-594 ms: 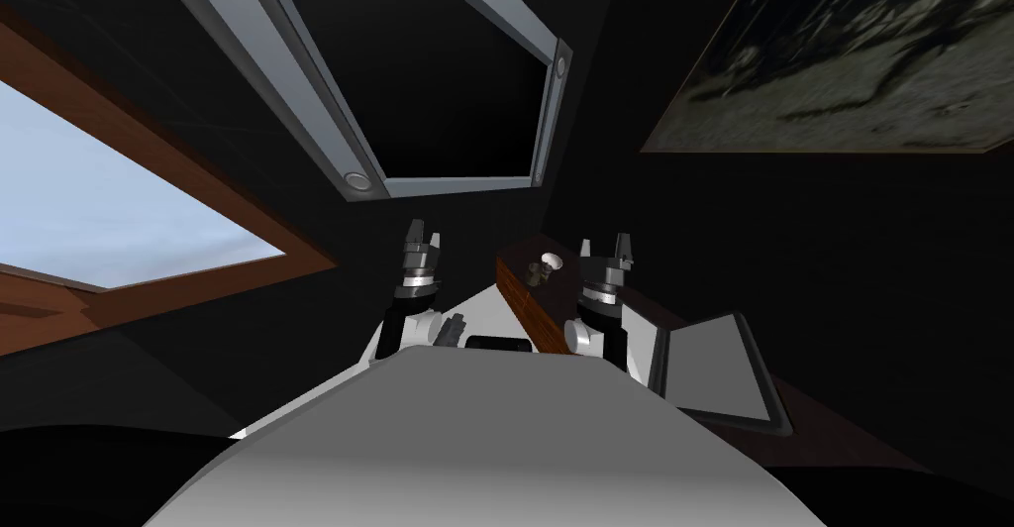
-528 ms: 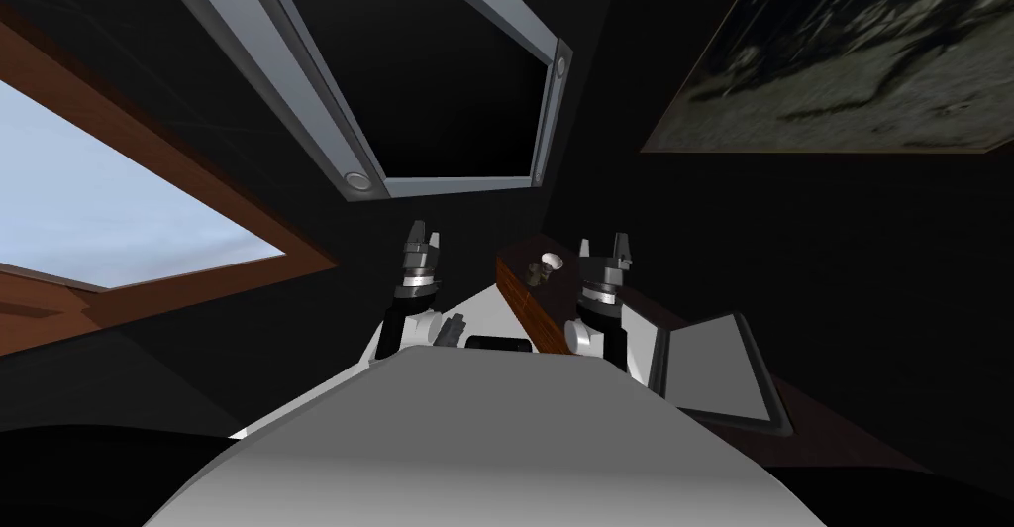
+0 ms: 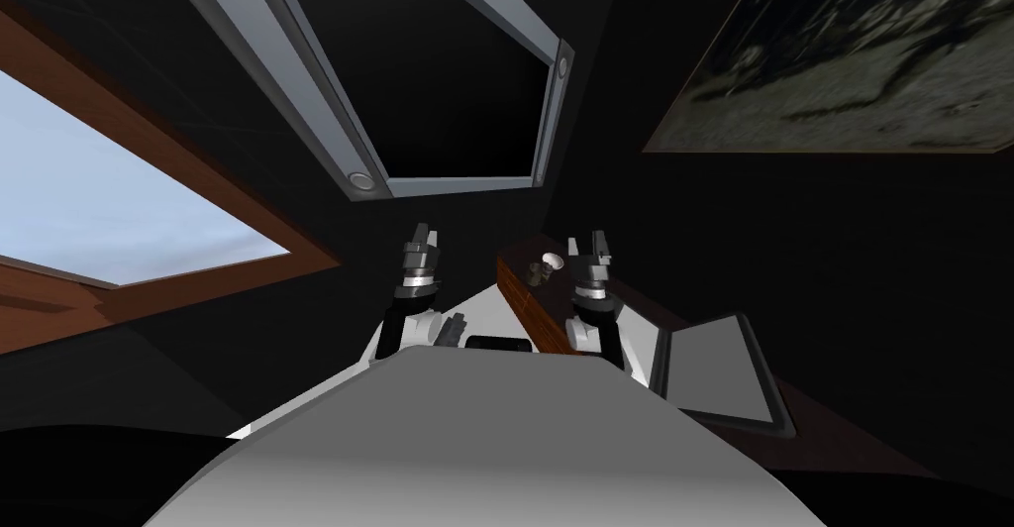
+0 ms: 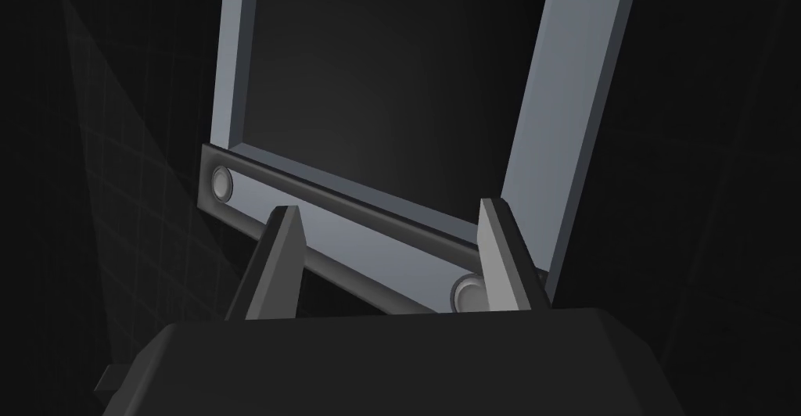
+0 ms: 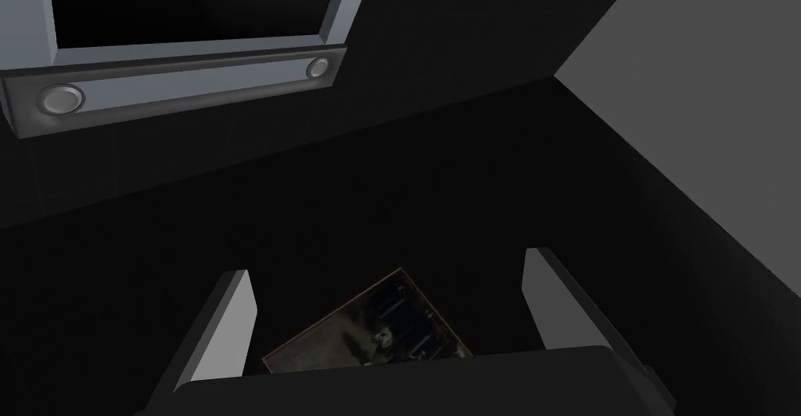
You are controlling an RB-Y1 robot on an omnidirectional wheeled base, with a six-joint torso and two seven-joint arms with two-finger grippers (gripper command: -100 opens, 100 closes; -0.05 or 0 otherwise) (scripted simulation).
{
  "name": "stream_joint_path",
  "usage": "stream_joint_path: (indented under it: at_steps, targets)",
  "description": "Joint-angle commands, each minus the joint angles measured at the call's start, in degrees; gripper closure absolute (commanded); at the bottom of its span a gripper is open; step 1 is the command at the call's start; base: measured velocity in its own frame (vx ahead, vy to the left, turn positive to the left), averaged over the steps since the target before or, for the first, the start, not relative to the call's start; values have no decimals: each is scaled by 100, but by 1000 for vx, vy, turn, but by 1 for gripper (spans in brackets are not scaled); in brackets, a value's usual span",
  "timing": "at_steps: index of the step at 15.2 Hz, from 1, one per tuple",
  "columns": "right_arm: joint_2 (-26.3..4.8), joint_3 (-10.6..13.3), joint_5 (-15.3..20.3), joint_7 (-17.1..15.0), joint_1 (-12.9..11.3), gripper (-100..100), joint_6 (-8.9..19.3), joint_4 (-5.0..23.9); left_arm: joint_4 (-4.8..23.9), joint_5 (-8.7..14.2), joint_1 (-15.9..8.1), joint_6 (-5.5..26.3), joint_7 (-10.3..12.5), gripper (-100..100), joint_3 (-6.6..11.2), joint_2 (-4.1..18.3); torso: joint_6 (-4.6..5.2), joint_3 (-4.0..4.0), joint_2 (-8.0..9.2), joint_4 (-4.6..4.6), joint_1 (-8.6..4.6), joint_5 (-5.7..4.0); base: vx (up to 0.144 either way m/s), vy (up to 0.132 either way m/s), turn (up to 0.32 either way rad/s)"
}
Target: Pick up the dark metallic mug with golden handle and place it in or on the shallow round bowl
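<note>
On the left, the left gripper (image 3: 423, 235) is being held up beside the chest, off the table's end. Its fingers are being kept apart with nothing between them, much as half a second ago. Further right, the small dark mug (image 3: 538, 273) is being left standing near the end of the brown wooden table (image 3: 517, 298). It is just beside the white shallow bowl (image 3: 553, 262), on the bowl's nearer side; whether the two are touching cannot be told. Neither is being disturbed since the earlier pictures.

Right of them, the change is being made. The right gripper (image 3: 587, 244) is being swung leftward over the table, so that it is now being carried just beside the bowl, where before it was standing further off to the right. Its fingers are being held wide apart and empty, and in its wrist view they are not yet being aimed at the mug.

The reach is judged to be only beginning. A downward tilt toward the mug is probably going to be needed before any grasp, and the mug is not yet being lifted.
</note>
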Motion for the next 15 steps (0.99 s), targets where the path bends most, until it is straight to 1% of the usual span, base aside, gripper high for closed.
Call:
stream_joint_path:
  at_steps: [1,2,3,4,5,6,7,8,9,10,11,12,13,14,15]
  targets:
    - [-225,29,100,-9,-116,-100,-45,115,0,0,0,0,0,0,0,0,0,0,0,0,0,0,-5,7,17]
    - [-398,103,258,-3,-266,-100,-91,247,0,0,0,0,0,0,0,0,0,0,0,0,0,0,-3,8,19]
    - [-459,103,258,-3,-266,-100,-91,247,0,0,0,0,0,0,0,0,0,-1,-1,0,1,0,-2,8,24]
    - [-625,188,435,2,-431,-100,-142,396,0,0,0,0,0,0,0,0,0,-1,-1,-1,1,0,-1,9,32]
    - [-693,188,435,2,-431,-100,-142,396,0,0,0,0,0,0,0,0,0,-1,-2,-1,1,0,0,9,23]
    - [-857,283,629,8,-608,-100,-199,559,0,0,0,0,0,0,0,0,0,-2,-3,-1,1,0,2,10,29]
    - [-925,283,629,8,-608,-100,-199,559,0,0,0,0,0,0,0,0,-1,-2,-4,-1,2,0,3,10,25]
    - [-1074,391,840,14,-796,-100,-260,738,0,0,0,0,0,0,0,0,0,-3,-4,-1,2,0,4,11,27]
    - [-1154,391,840,14,-796,-100,-260,738,0,0,0,0,0,0,0,0,-1,-3,-6,-1,3,0,5,11,25]
    - [-1296,509,1058,19,-995,-100,-327,930,0,0,0,0,0,0,0,0,0,-4,-6,-2,2,0,5,12,36]
    - [-1379,509,1066,19,-995,-100,-327,930,0,0,0,0,0,0,0,0,0,-4,-6,-2,2,1,5,9,27]
    - [-1545,637,1258,24,-1202,-100,-398,1135,0,0,0,0,0,0,0,0,0,-4,-6,-2,2,0,7,9,30]
    - [-1598,637,1306,24,-1202,-100,-398,1135,0,0,0,0,0,0,0,0,0,-4,-7,-2,2,0,9,9,28]
    - [-1766,776,1488,29,-1385,-100,-474,1337,0,0,0,0,0,0,0,0,0,-4,-7,-2,2,0,11,11,35]
    - [-1812,776,1560,29,-1418,-100,-474,1352,0,0,0,0,0,0,0,0,-1,-5,-9,-2,3,0,11,11,33]
